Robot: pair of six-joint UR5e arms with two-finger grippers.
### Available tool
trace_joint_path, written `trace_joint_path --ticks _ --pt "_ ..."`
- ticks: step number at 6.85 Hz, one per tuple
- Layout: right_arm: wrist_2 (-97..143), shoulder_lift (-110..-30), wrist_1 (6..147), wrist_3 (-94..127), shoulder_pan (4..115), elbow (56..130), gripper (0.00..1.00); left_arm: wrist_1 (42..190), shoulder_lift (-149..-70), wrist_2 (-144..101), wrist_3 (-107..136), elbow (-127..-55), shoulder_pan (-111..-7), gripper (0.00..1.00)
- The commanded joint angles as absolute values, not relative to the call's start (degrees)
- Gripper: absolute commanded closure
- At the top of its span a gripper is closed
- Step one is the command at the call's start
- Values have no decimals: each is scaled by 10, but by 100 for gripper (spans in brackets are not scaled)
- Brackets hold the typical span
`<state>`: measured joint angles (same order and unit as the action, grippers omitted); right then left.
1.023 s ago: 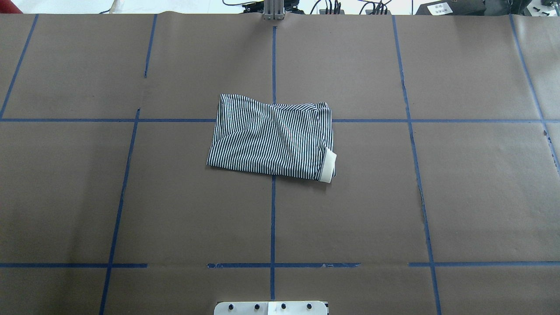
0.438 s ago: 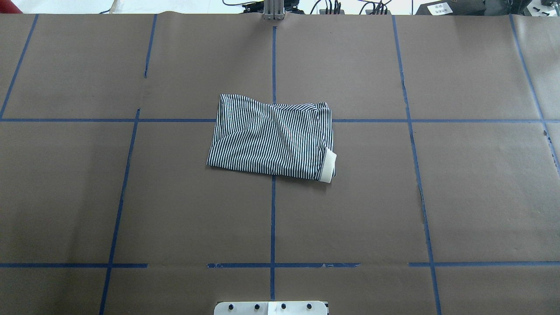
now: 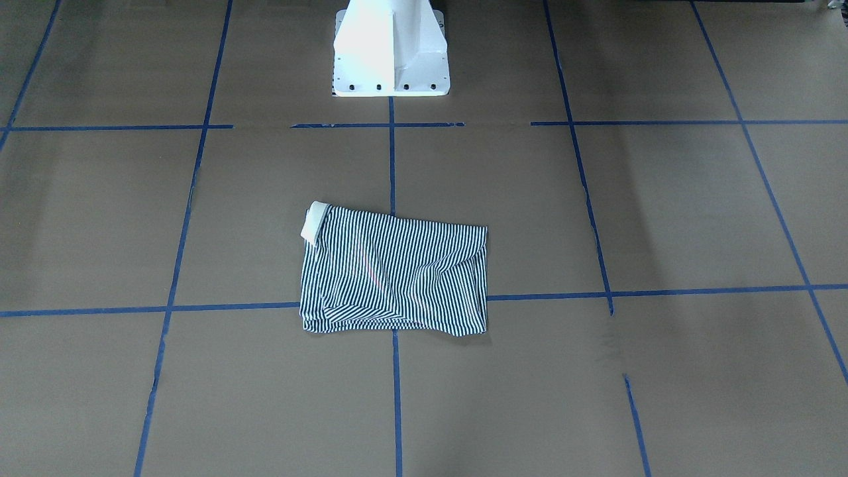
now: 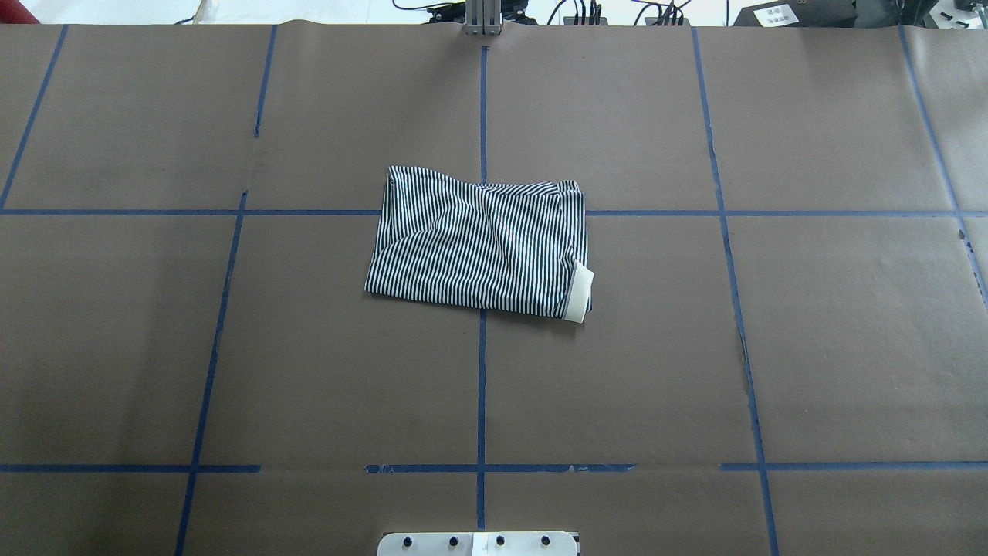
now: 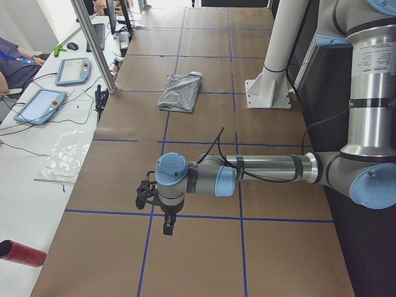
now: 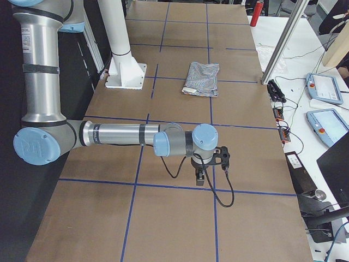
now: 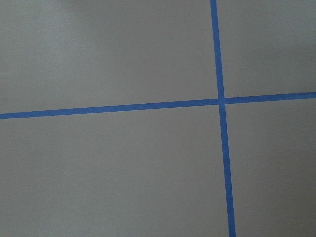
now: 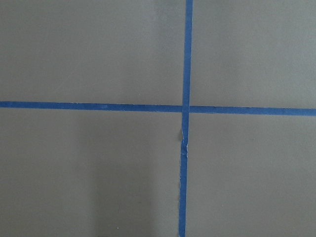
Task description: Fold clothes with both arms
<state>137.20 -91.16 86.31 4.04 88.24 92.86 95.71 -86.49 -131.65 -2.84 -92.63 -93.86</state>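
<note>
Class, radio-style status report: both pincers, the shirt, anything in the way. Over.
Left pincer, right pincer: over bare table, far off, open or shut unclear. Striped shirt folded at centre, collar corner showing. No obstruction seen.

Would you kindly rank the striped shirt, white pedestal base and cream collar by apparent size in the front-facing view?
Largest: striped shirt.
Next: white pedestal base, cut off at the top edge.
Smallest: cream collar, only a bit showing.
</note>
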Motion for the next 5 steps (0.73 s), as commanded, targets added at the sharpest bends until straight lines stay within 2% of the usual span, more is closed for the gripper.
trace_joint_path --ticks 1,5 --pt "1372 -911 863 40 882 928 0 956 -866 -1317 -27 -925 -939 0" --pt "1397 -914 863 40 883 926 0 957 -865 -1317 -29 -925 -938 0"
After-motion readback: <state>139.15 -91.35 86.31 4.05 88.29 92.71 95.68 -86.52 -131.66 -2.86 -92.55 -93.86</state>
